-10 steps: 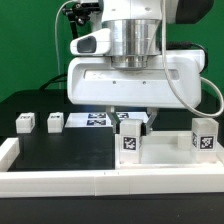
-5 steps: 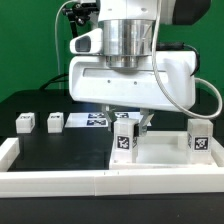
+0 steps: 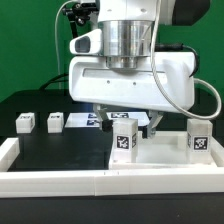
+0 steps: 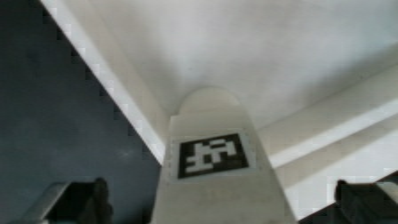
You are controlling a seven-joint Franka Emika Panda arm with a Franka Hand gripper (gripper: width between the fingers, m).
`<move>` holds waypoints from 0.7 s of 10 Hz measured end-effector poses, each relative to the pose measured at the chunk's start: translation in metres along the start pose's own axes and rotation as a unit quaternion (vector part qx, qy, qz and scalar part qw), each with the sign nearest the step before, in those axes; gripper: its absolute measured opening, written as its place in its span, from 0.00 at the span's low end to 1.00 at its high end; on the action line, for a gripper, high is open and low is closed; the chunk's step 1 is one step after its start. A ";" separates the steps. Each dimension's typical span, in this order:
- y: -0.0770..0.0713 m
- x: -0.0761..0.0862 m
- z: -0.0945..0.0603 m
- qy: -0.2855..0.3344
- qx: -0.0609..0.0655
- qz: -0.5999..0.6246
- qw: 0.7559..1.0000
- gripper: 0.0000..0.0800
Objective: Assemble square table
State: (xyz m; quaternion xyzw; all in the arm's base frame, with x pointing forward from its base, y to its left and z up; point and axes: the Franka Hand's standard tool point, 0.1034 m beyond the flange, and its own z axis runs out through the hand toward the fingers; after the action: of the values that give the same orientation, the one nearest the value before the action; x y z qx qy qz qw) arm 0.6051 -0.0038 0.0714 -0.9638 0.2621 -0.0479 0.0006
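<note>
Square table (image 3: 165,160) first: its white panel lies flat on the dark worktop (image 3: 60,145), on the exterior view's right, just behind the long white rail (image 3: 60,182) that fences the near edge. Two legs stand upright on it. The tagged leg (image 3: 125,140) is at the panel's edge on the exterior view's left, and the second leg (image 3: 203,138) is out toward the exterior view's right. Further back, well apart from the panel on the exterior view's left, two loose legs (image 3: 25,122) (image 3: 55,122) wait on the worktop, with the marker board (image 3: 95,120) just beside them. So I'd call this leg fitting, about halfway: two up, two to go. How firmly the tagged leg is seated, I cannot tell. Above it all, the end effector (image 3: 130,122) hangs right over that leg. The wrist view looks straight down its tag, and the dark fingers (image 4: 71,200) stand wide apart either side of it, with clear gaps. Nothing is gripped, and I can see nothing touched. The next move, as I read it, is either to close again on this leg for another turn if it needs one, or to lift straight up clear of it without knocking it. Then the arm would swing across to the nearer loose leg, which calls for squaring the jaws to its sides.
</note>
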 end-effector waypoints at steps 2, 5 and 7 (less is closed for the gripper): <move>-0.011 -0.012 -0.010 -0.002 0.004 0.039 0.999 0.81; -0.019 -0.044 -0.020 -0.012 0.003 0.135 0.991 0.81; -0.019 -0.044 -0.019 -0.012 0.003 0.130 0.991 0.81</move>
State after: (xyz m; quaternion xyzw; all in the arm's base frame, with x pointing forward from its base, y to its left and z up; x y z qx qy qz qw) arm 0.5756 0.0353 0.0871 -0.9221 0.3850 -0.0370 0.0126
